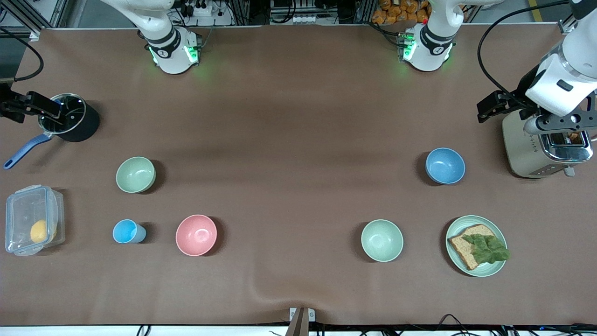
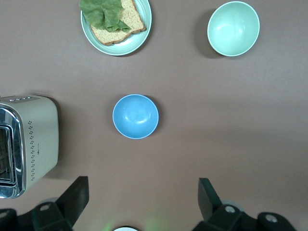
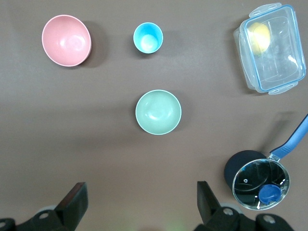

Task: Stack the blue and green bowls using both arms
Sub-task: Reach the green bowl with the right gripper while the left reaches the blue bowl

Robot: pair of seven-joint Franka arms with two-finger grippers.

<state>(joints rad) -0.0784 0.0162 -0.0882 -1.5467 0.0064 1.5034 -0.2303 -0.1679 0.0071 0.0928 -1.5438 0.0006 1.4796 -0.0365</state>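
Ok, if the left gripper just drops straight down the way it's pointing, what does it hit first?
Probably bare table. The left gripper hangs open and points down, with the blue bowl ahead of its fingers, not under them; depth is hard to judge.

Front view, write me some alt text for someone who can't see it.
A brown table holds the blue bowl near the left arm's end and the green bowl near the right arm's end, far apart and unstacked. The open left gripper hangs beside a toaster; the open right gripper is beside a black saucepan.
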